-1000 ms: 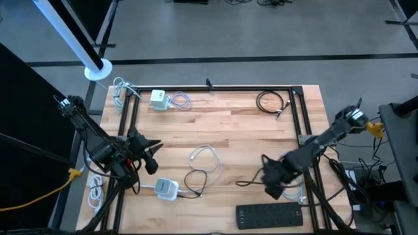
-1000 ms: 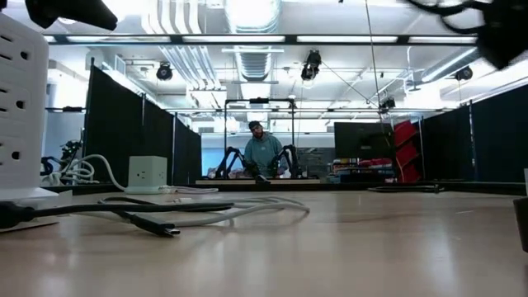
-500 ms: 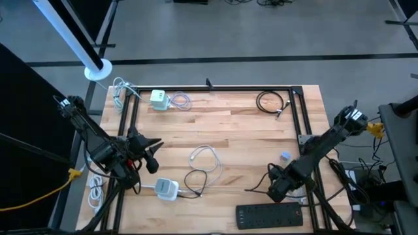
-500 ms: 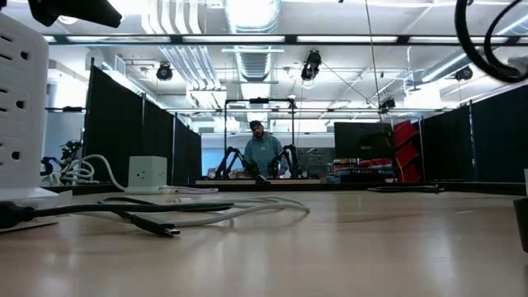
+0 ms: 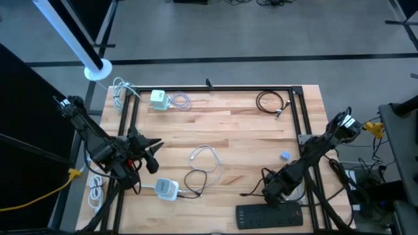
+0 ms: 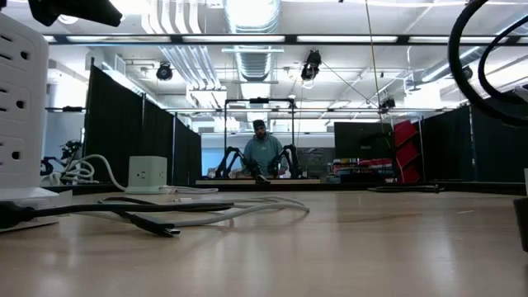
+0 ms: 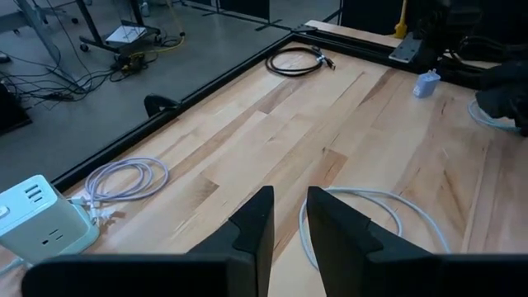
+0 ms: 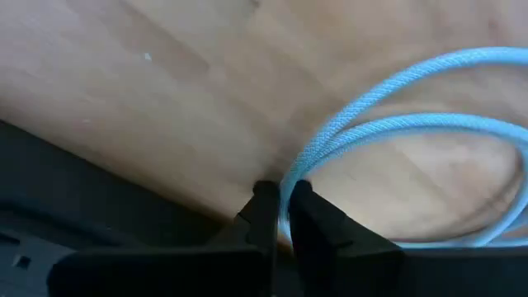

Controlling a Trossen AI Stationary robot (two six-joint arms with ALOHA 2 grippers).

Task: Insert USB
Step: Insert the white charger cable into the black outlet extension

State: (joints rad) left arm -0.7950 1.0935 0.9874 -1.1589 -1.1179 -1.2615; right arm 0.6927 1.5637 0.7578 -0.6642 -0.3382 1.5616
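The right gripper (image 5: 273, 190) is down low at the near right part of the wooden table (image 5: 241, 130), just above the black power strip (image 5: 269, 215) that lies along the near edge. In the right wrist view its two dark fingers (image 8: 262, 216) stand close together with a light blue braided cable (image 8: 388, 124) pinched between them, the loops of that cable curving away over the wood. A thin dark cable (image 5: 251, 193) trails off beside the gripper towards the middle of the table.

The left gripper (image 5: 151, 155) waits over the left side of the table, fingers (image 7: 256, 227) slightly apart and holding nothing, pointing across the boards.

Near the left gripper, a white charger block (image 5: 166, 188) sits close to the near edge with a dark cable (image 5: 196, 177) looping just beside it, and a white cable (image 5: 204, 156) curls near the centre. At the far left corner region there is a pale green power cube (image 5: 159, 98) with a coiled lavender cable (image 5: 181, 101) just beside it. A black coiled cable (image 5: 271, 102) rests at the far right. A small blue-white adapter (image 5: 285, 156) lies on the right side, apart from the right gripper.

In the low view, a person (image 6: 262, 153) sits well beyond the table in the room behind.
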